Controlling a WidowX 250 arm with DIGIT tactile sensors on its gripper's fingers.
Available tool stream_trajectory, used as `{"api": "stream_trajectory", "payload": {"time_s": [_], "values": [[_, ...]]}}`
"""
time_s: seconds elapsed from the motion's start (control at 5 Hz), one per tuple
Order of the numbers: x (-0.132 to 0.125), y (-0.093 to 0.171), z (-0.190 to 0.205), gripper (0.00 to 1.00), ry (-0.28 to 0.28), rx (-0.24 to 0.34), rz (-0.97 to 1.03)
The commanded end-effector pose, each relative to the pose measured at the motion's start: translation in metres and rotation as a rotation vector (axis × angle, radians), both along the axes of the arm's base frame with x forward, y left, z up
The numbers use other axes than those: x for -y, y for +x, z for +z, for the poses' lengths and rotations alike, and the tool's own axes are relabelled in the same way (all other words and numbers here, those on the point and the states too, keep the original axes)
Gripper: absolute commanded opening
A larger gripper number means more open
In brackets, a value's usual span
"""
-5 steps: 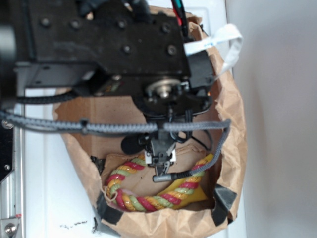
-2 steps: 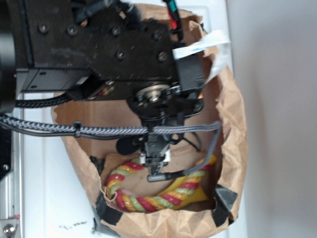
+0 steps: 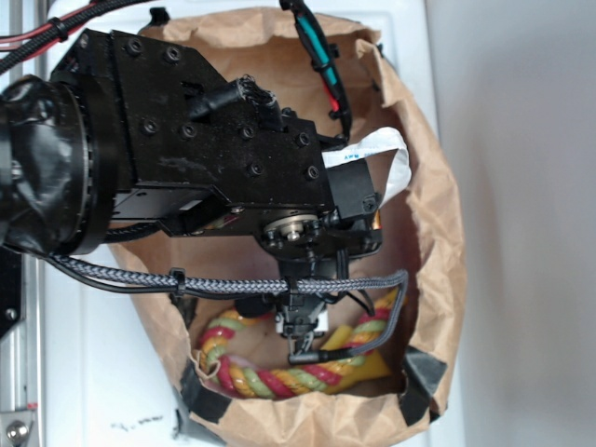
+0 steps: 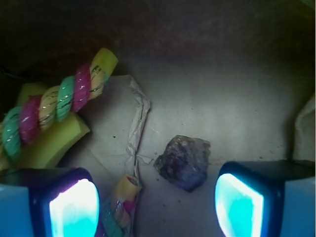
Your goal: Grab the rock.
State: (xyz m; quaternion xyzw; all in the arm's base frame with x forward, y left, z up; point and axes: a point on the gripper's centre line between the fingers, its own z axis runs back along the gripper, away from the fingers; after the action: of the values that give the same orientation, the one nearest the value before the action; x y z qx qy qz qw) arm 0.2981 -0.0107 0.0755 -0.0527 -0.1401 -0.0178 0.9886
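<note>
Pincer spread wide, rock between its fingers, nearer the right one.

One rock, one twisted rope toy, one paper bag, two fingers.

The exterior view is evenly bright, soft in focus, its white surface washed out at lower left. The wrist view is dim and murky along the top; two glowing cyan finger pads glare at the bottom corners, blurred.
</note>
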Motion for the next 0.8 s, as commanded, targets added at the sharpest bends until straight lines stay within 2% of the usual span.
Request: {"api": "stream_trajectory", "payload": {"time_s": [0.0,0.2,0.4,0.6], "values": [[0.014,0.017,0.006,1.0,-0.036,0.033,-0.022],[0.002,0.02,0.004,1.0,-0.024,0.028,0.012],[-0.013,0.016,-0.009,1.0,0.08,-0.009,0.024],[-0.024,0.014,-0.01,1.0,0.18,-0.008,0.037]]}}
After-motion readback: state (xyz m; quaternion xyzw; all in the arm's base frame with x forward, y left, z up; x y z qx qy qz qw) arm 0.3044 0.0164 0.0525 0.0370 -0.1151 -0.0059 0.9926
